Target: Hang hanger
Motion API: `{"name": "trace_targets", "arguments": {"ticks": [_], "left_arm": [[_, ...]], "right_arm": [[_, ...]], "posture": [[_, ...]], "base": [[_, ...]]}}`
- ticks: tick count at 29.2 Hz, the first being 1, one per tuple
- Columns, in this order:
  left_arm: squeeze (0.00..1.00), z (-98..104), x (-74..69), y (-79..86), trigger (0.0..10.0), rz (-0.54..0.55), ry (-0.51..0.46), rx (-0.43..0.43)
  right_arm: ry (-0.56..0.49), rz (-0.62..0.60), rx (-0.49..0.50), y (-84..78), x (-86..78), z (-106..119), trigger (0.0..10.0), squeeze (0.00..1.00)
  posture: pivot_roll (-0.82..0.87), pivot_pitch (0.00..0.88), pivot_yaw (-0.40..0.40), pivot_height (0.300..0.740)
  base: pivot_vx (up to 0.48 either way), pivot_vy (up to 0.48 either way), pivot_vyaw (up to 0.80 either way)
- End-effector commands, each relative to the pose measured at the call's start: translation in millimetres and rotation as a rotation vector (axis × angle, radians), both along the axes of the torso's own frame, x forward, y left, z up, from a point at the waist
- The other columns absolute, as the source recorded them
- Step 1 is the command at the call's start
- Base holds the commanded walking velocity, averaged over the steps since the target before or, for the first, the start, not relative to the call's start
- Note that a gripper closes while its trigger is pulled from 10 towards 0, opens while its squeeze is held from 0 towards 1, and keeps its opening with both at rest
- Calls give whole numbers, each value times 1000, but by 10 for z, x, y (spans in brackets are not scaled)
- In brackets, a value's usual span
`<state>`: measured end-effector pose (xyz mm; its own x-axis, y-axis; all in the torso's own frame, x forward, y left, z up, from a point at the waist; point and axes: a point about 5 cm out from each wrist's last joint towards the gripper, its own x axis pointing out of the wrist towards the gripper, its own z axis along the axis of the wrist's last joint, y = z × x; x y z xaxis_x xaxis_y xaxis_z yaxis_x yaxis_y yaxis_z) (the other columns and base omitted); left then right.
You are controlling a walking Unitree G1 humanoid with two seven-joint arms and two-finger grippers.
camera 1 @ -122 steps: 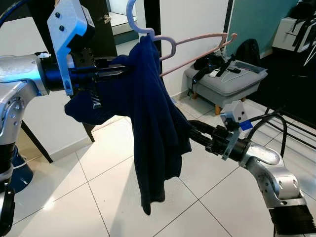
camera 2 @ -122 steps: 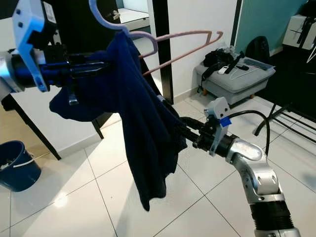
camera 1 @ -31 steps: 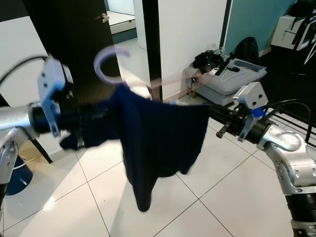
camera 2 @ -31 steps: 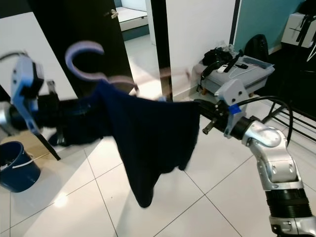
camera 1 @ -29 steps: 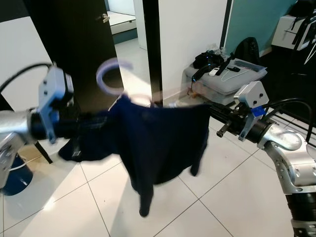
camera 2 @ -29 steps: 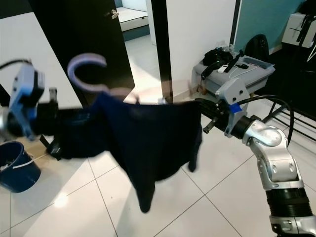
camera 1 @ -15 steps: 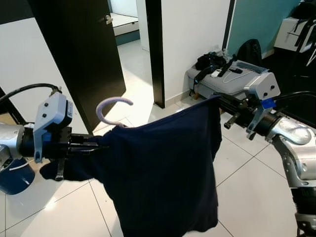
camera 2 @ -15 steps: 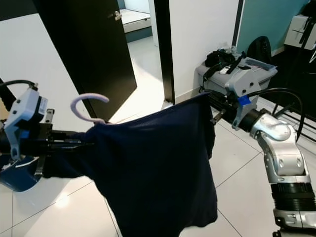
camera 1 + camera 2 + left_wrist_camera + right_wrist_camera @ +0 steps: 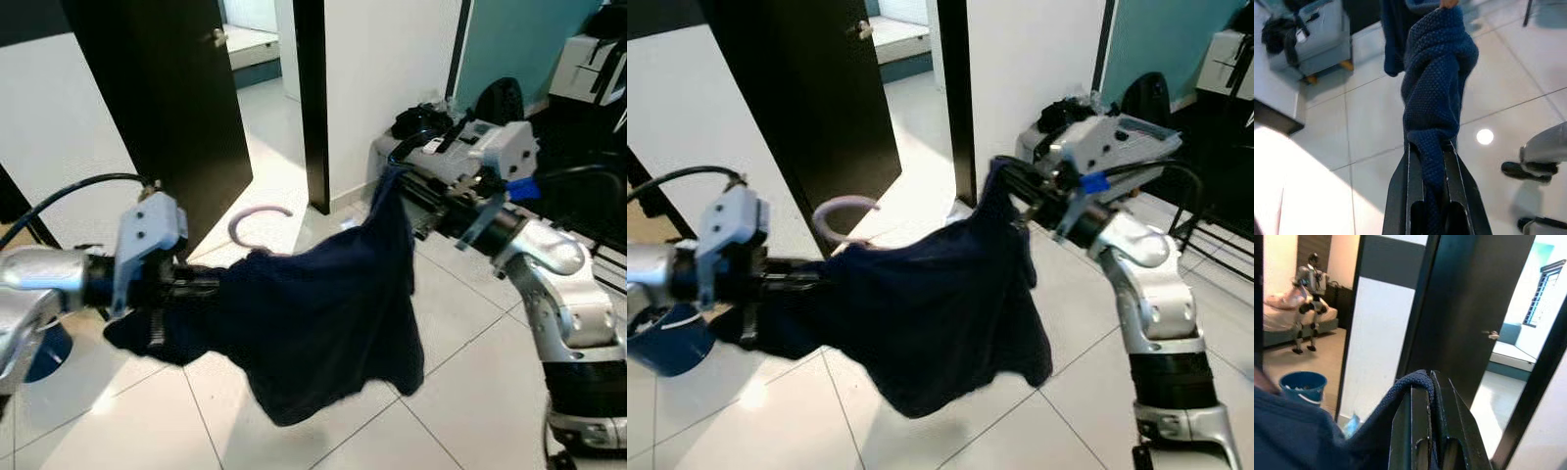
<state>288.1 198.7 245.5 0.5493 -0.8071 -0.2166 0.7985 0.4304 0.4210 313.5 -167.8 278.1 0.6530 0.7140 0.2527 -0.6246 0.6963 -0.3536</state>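
- The left gripper (image 9: 211, 286) and right gripper (image 9: 407, 186) were each clamped on the navy sweater (image 9: 323, 313), stretched midair between them.
- The pink hanger (image 9: 257, 217) hook poked out on top; nothing looked hung yet.

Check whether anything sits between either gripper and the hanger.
Yes: the navy garment covers the hanger except its hook. Both the left gripper and right gripper are shut on fabric.
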Motion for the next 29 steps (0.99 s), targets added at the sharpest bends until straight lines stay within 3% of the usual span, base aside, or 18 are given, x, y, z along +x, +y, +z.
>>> {"name": "trace_targets", "arguments": {"ticks": [1, 6, 9, 13, 17, 25, 29], "left_arm": [[0, 31, 126, 30, 10000, 126, -45, -22], [0, 154, 301, 158, 10000, 335, -135, -112], [0, 177, 314, 190, 10000, 362, -150, -120], [0, 240, 293, 390, 10000, 438, -196, -87], [0, 240, 282, 450, 10000, 463, -209, -78], [0, 174, 269, 393, 10000, 468, -220, -74], [0, 93, 228, 137, 10000, 366, -195, -114]], "right_arm": [[-9, 67, 21, 138, -51, 45, 0, 0], [22, 131, -20, 211, -129, -37, 0, 0], [27, 129, -30, 204, -132, -57, 0, 0], [42, 21, -82, 25, -68, -100, 0, 0], [53, -47, -100, -82, -16, -121, 0, 0], [65, -179, -90, -214, 97, -128, 0, 0], [52, -213, -68, -177, 148, -108, 0, 0]], "posture": [[-59, 0, 89, 740], [-59, 0, 89, 740], [-59, 0, 89, 740], [-60, 0, 84, 740], [-54, 0, 80, 740], [-47, 0, 74, 740], [-48, 0, 73, 740]], "base": [[0, 0, 0], [0, 0, 0], [0, 0, 0], [0, 0, 0], [0, 0, 0], [0, 0, 0], [0, 0, 0]]}}
